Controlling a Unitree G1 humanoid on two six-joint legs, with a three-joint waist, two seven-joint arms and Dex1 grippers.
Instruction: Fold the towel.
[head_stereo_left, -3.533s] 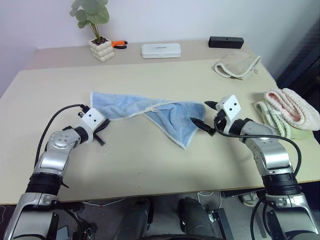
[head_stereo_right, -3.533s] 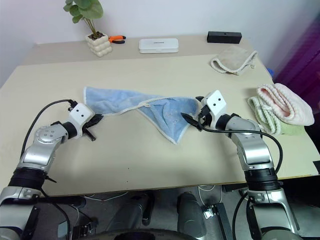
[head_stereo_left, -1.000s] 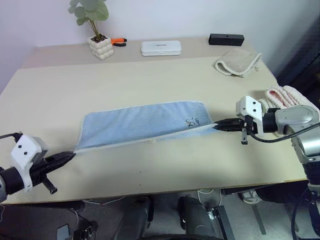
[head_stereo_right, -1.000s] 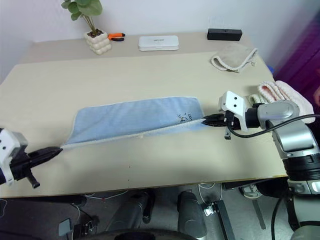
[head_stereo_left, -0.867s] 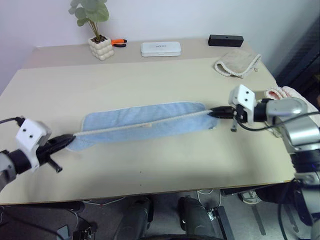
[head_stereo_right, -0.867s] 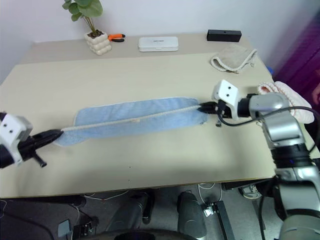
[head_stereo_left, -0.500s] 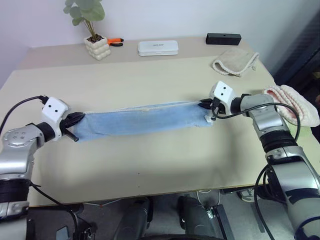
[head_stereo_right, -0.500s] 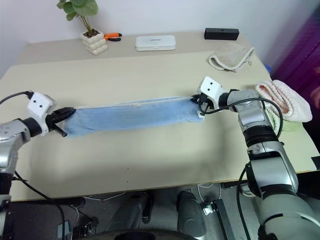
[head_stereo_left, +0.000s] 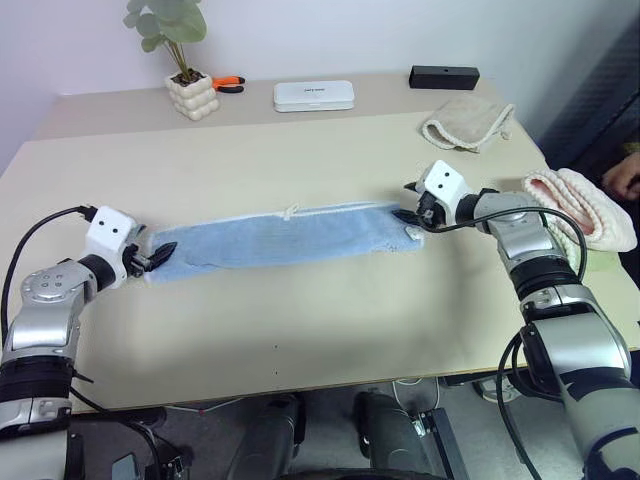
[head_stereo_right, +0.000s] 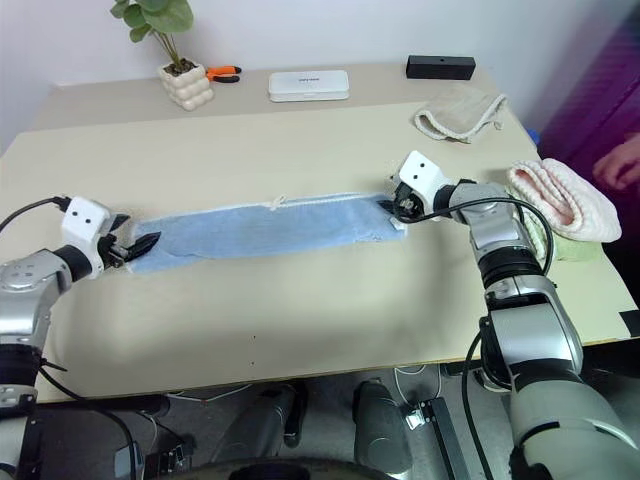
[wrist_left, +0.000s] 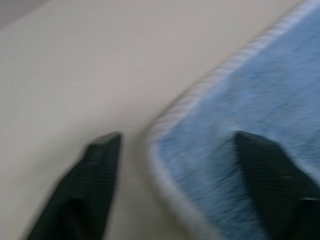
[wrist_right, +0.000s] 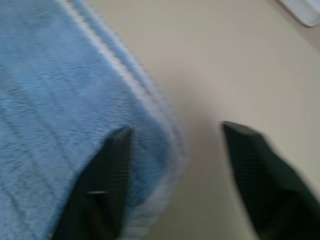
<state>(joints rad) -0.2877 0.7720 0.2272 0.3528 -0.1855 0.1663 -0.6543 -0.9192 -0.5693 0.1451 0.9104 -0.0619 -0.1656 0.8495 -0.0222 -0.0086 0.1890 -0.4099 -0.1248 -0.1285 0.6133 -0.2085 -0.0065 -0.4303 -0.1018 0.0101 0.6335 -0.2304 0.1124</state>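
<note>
Left pincer, head views: released, fingers spread at the towel's left end, at 9 o'clock of the cloth. Right pincer: released, fingers apart at the towel's right end, at 3 o'clock.

Towel: light blue, folded into a long narrow strip lying flat across the middle of the bench. White stitched edge runs along its far long side; small white loop stands on that edge near mid-length. Right end shows layered edges, slightly uneven.

Open room: bare bench surface on the near side of the strip toward 6 o'clock, and a broad bare band toward 12 o'clock.

Other items, well apart from the strip: plant pot, orange-handled tool, white case and black box along the far edge; beige cloth at 1 o'clock; pink towel at the right edge, with a person's hand beside it.

Left wrist view: fingers wide, one finger over blue pile, the other on bare bench; white-edged corner between them.

Right wrist view: fingers wide, one finger over the towel, doubled white edge between them.
</note>
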